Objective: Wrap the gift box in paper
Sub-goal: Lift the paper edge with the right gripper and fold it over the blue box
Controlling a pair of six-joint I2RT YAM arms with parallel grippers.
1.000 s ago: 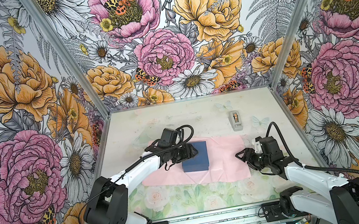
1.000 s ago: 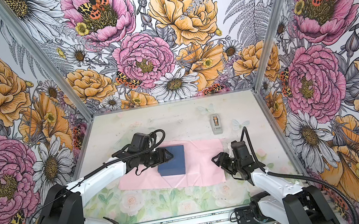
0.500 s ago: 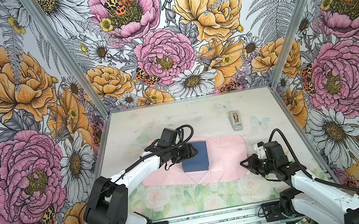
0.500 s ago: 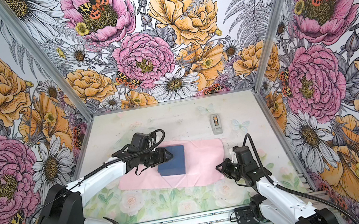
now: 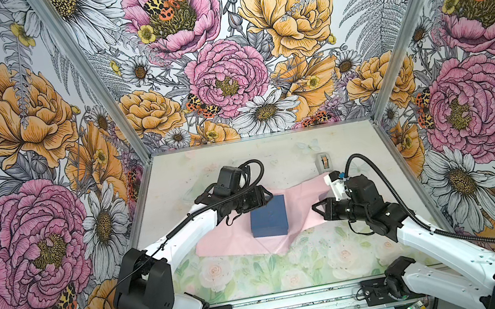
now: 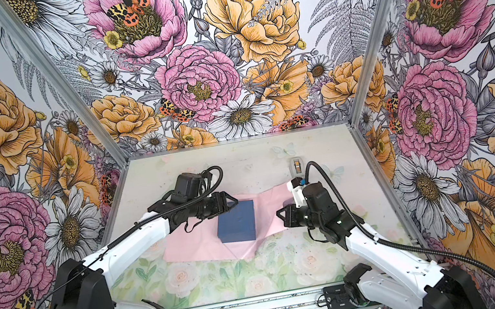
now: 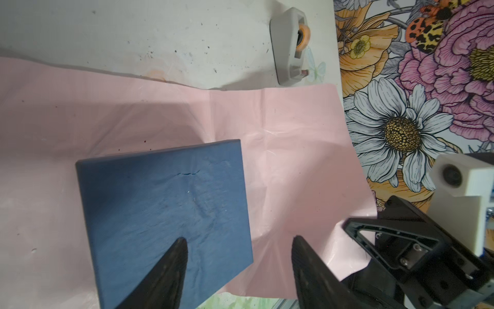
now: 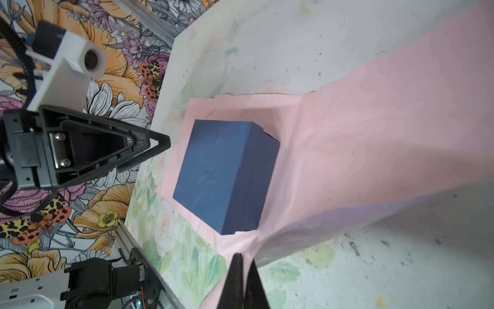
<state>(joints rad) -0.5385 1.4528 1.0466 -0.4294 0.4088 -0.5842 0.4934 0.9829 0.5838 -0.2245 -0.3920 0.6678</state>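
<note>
Right pincer [image 8: 242, 263] clamped on paper [image 8: 361, 128] edge; sheet thin, floppy, likely tears, so pinch near corner. Left pincer [image 7: 238, 240] wide, empty, gift box [image 7: 160, 214] beneath one finger.

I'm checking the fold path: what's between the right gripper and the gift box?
Only the paper, sloping up from the gift box to the shut right gripper; nothing else, in both top views.
</note>
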